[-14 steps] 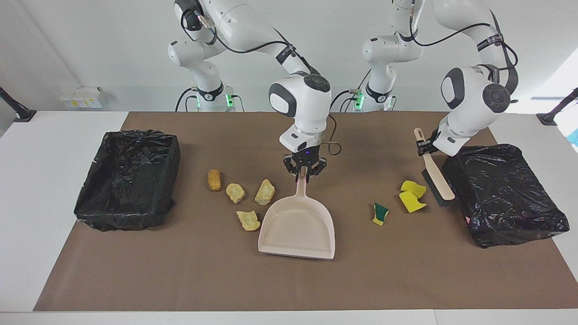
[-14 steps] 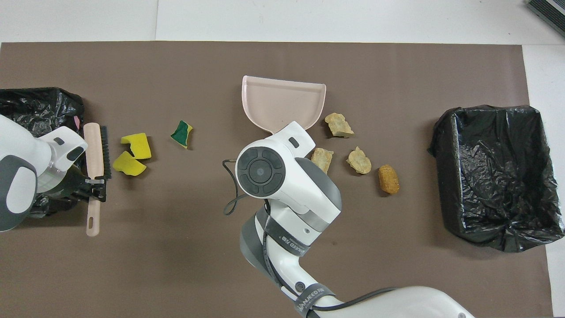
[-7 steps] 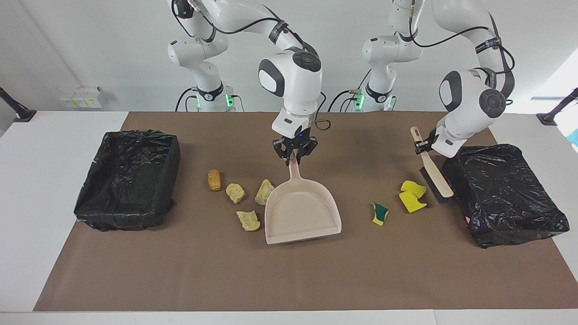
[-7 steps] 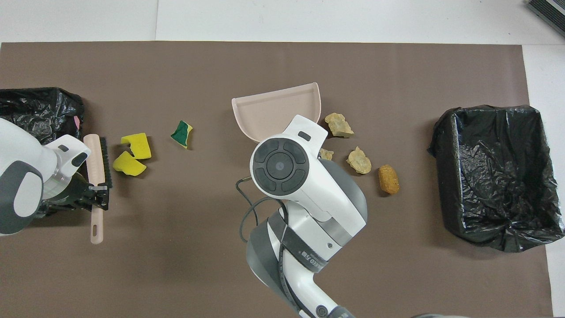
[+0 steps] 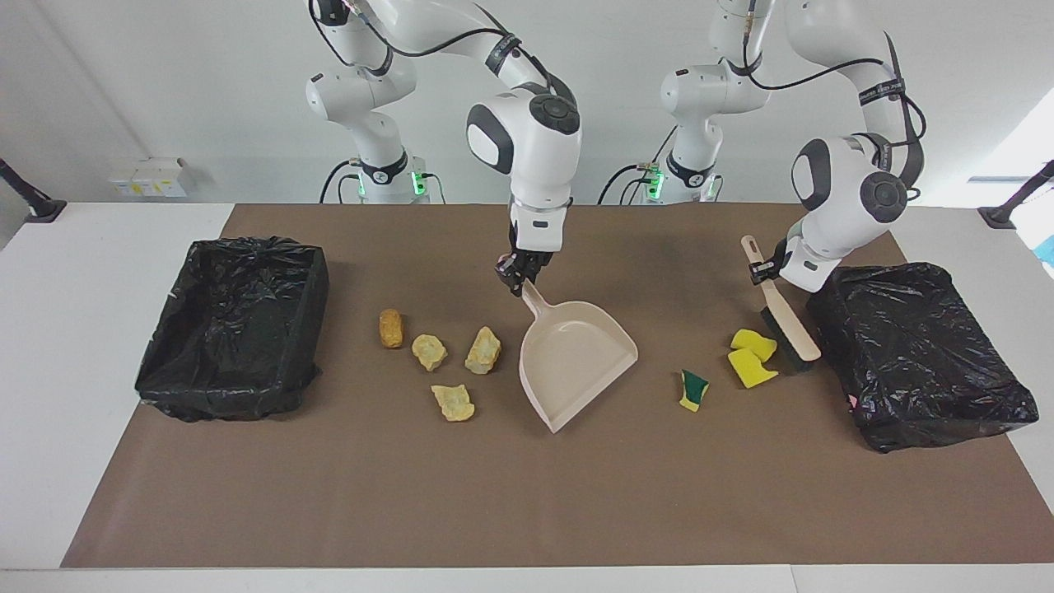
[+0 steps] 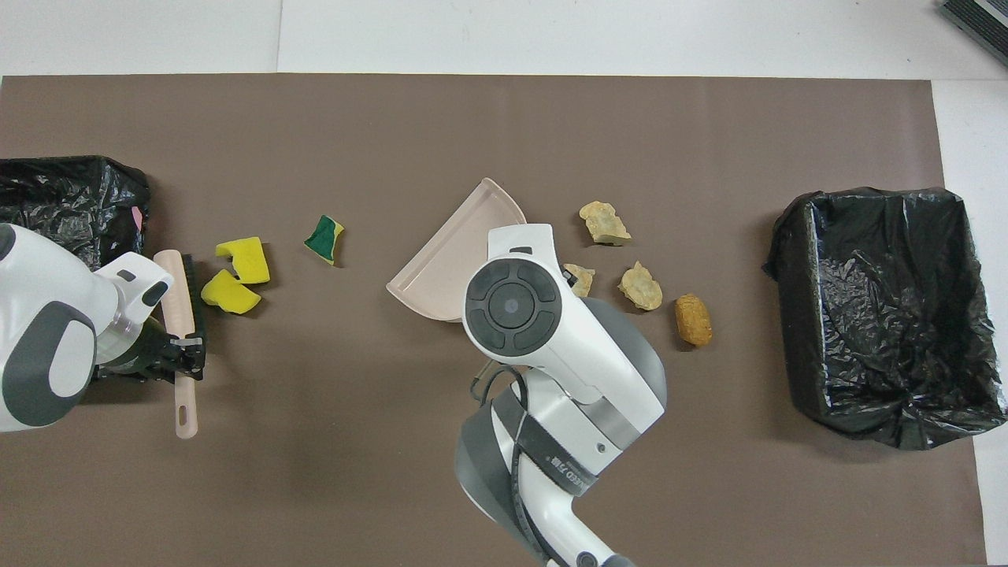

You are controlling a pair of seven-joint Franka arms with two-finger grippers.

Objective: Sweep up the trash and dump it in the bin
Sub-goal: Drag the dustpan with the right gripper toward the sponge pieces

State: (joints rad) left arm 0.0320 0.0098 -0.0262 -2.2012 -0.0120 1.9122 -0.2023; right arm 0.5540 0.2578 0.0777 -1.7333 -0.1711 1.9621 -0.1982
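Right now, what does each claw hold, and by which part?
The right claw holds the dustpan by the end of its handle. The left claw holds the brush by its handle.

The only lettering in view stands on a dark strap (image 6: 561, 466) wrapped around the right arm's forearm link, seen in the overhead view. The characters are white on the strap; they run slantwise and cannot be made out as a word. Similar straps on both arms in the facing view carry marks too small to read.
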